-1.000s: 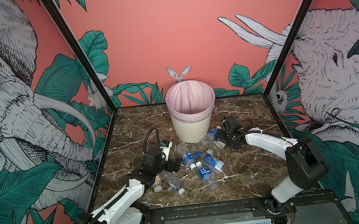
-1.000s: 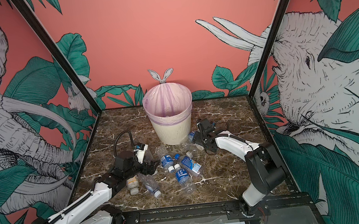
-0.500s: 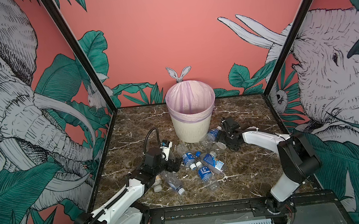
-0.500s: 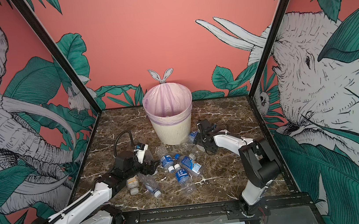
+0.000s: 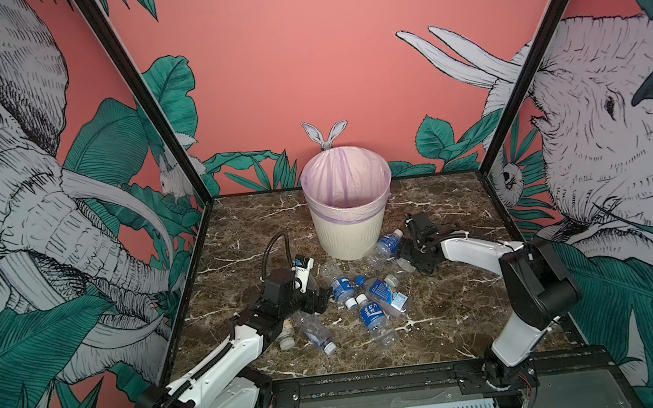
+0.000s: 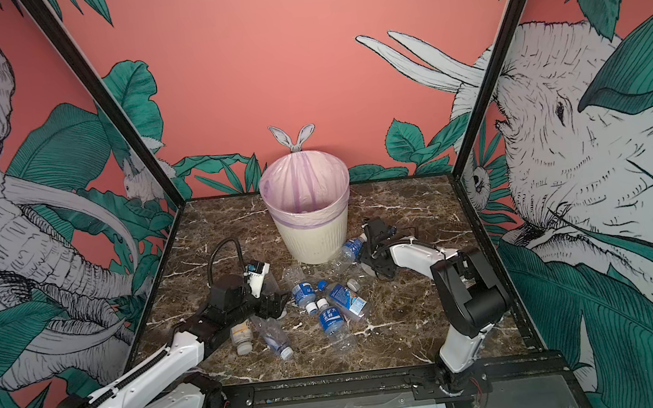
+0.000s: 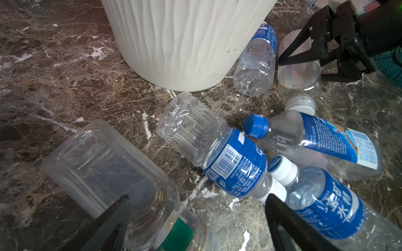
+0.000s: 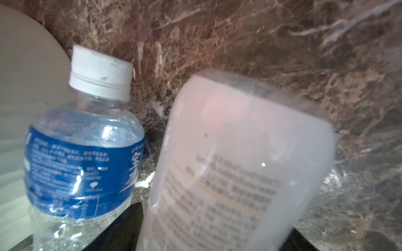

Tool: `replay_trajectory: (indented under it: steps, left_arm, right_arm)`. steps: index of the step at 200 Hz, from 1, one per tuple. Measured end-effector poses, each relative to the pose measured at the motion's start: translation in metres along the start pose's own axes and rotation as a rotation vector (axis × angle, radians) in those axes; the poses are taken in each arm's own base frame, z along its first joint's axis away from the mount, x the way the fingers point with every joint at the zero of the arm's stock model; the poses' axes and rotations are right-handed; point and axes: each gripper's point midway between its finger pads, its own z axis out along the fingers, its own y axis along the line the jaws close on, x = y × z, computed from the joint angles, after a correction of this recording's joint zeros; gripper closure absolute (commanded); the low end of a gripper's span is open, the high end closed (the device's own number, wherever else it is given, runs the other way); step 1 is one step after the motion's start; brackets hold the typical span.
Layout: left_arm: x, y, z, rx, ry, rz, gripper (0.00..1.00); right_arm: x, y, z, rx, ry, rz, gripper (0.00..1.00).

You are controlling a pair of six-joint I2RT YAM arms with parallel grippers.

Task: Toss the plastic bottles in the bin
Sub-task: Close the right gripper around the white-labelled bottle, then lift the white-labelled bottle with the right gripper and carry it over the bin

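The bin [image 5: 350, 227] is the biggest thing on the marble table [image 5: 454, 316]. It stands in the middle of both top views, toward the back, and none of the plastic bottles [image 5: 368, 292] can be seen in its lilac liner. They lie scattered on the table below and in front of it, around the centre of each top view.

The left gripper [image 5: 321, 297] sits left of centre with its jaws spread wide and holding nothing. It is poised over a clear green-labelled bottle [image 7: 104, 160] lying on its side.

The right gripper [image 5: 408, 256] is right of the bin's foot, its jaws straddling a white-labelled bottle [image 8: 239, 163]. The wrist view is blurred, so it cannot be told whether the pads already press on it. A blue-labelled bottle [image 8: 82, 169] lies just beside it, against the bin wall.

The bottles look empty, so they are probably very light, thin-walled and easily dented. They are also smooth and likely to roll or squirt out of a pinch. The best hold is probably across the straight labelled middle, squeezing gently, rather than on the tapered neck or cap.
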Motion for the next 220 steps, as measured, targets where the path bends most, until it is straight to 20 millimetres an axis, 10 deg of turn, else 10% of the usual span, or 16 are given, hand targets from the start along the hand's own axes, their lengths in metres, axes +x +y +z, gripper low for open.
replay_trajectory:
  steps: [147,220]
  left_arm:
    - [0.004,0.0,0.003,0.0,0.017,-0.001,0.03]
    - [0.005,0.002,0.004,-0.012,0.022,-0.002,0.03]
  right_arm:
    - [0.008,-0.017,-0.001,0.034,0.004,-0.169,0.35]
    - [0.0,-0.025,-0.073,-0.047,-0.196,-0.414,0.39]
